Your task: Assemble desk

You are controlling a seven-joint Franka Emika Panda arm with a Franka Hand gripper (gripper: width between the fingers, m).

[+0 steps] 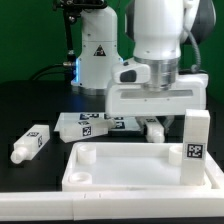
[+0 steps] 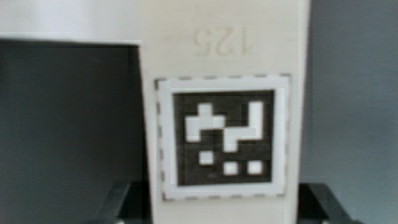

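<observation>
The desk's white rimmed panel (image 1: 128,183) lies flat at the front, with a round hole (image 1: 85,155) in its near-left corner. One tagged leg (image 1: 195,136) stands upright at the panel's right side. My gripper (image 1: 155,124) is down just behind the panel. In the wrist view a white square-section leg (image 2: 222,80) with a black-and-white tag fills the space between my dark fingers (image 2: 128,202), and my gripper (image 2: 228,203) is shut on its two sides. In the exterior view most of that leg shows below the hand.
A loose leg (image 1: 30,144) lies on the black table at the exterior view's left. Another tagged leg (image 1: 86,124) lies behind the panel, left of the gripper. The arm's white base (image 1: 96,55) stands at the back.
</observation>
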